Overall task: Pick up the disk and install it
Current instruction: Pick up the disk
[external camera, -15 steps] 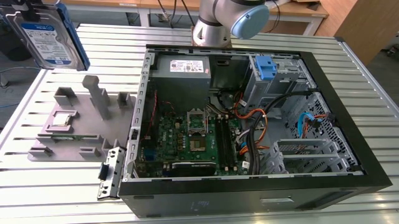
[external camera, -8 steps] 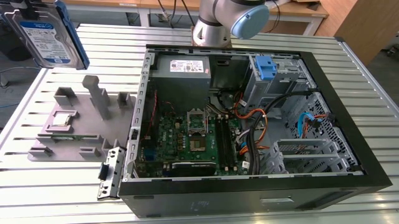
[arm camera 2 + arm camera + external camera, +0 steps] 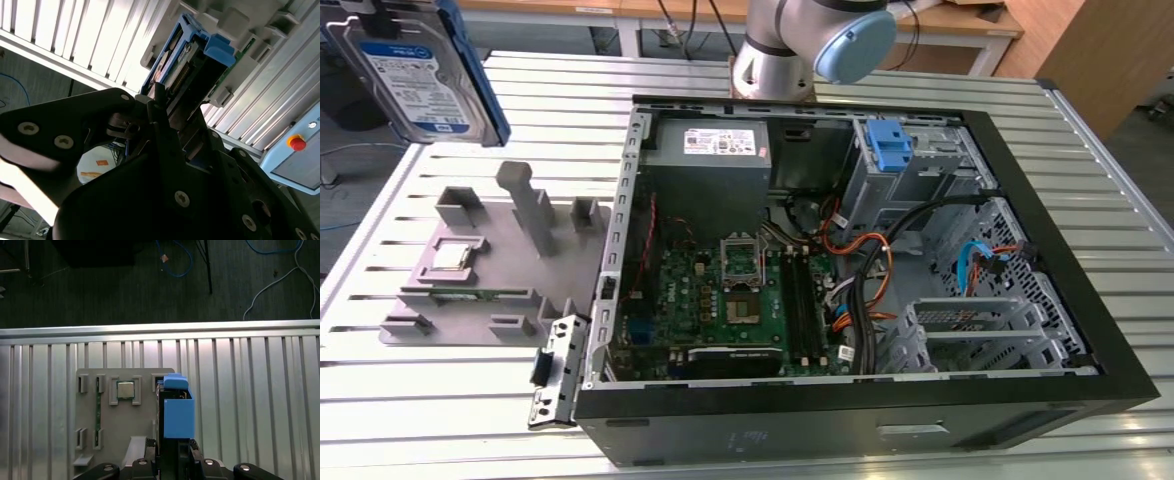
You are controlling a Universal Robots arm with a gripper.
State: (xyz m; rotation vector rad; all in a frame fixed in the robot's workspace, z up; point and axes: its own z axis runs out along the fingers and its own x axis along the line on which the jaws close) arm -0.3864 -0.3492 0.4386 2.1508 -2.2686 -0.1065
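The disk (image 3: 427, 75), a silver drive with a white-and-blue label in a blue carrier, hangs in the air at the exterior view's upper left, above the grey parts holder (image 3: 480, 270). In both wrist views my gripper (image 3: 175, 457) is shut on the disk's near end, and the blue carrier (image 3: 177, 412) sticks out past the fingers (image 3: 167, 117). The disk (image 3: 192, 55) is well clear of the open computer case (image 3: 854, 260), which lies on its side towards the exterior view's right.
The slatted metal table (image 3: 1121, 250) carries the case and the holder. The holder (image 3: 115, 415) keeps a processor chip (image 3: 125, 389) and a memory stick (image 3: 98, 407). Inside the case are a grey power supply (image 3: 714, 145), a blue bracket (image 3: 890, 145) at the drive bays, and cables (image 3: 894, 250).
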